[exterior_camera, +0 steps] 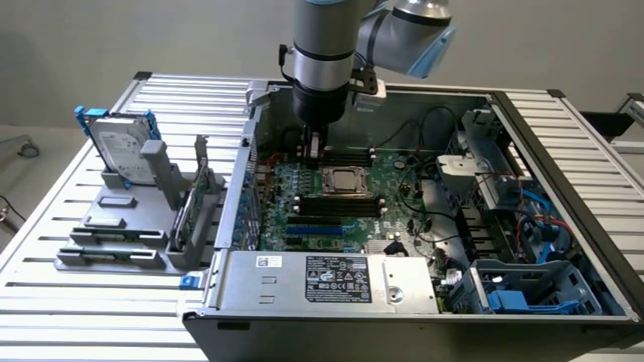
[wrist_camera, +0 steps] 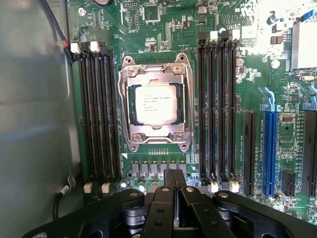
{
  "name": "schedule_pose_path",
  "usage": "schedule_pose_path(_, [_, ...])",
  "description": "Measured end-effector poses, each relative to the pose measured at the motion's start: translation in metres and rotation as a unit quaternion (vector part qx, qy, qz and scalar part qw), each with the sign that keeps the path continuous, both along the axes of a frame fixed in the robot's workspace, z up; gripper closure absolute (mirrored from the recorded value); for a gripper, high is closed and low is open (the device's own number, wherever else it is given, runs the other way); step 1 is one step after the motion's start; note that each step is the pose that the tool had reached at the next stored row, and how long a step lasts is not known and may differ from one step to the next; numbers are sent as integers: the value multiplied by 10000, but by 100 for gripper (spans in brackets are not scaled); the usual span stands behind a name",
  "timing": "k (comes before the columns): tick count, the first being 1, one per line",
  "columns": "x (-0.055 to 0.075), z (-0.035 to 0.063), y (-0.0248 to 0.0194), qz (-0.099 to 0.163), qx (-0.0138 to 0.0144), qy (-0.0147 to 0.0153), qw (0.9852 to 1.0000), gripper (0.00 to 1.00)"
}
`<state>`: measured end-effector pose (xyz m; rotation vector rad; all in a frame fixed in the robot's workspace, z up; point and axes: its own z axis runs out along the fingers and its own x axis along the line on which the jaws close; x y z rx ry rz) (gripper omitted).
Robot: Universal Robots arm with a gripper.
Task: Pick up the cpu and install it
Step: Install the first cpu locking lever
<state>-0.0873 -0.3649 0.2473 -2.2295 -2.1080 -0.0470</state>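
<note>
Above the motherboard (wrist_camera: pixel 163 29), the hand (wrist_camera: pixel 174 181) hangs closed and empty, near the socketed cpu (wrist_camera: pixel 156 102).

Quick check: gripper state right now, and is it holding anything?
Gripper: shut, fingers together with nothing between them, above the motherboard. The cpu sits in its socket, apart from the fingers.

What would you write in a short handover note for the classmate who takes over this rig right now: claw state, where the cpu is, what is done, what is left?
Claw: shut, holding nothing, inside the open computer case just above the motherboard.
Cpu: lying flat in its socket, between the two banks of memory slots.
Done: cpu picked up and placed in the socket.
Left: cannot tell whether the socket frame is latched; check it.
</note>
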Motion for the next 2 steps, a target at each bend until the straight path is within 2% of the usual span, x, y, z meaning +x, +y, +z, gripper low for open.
schedule_pose_path(2, [0,0,0,0,-5,-1,10000,89])
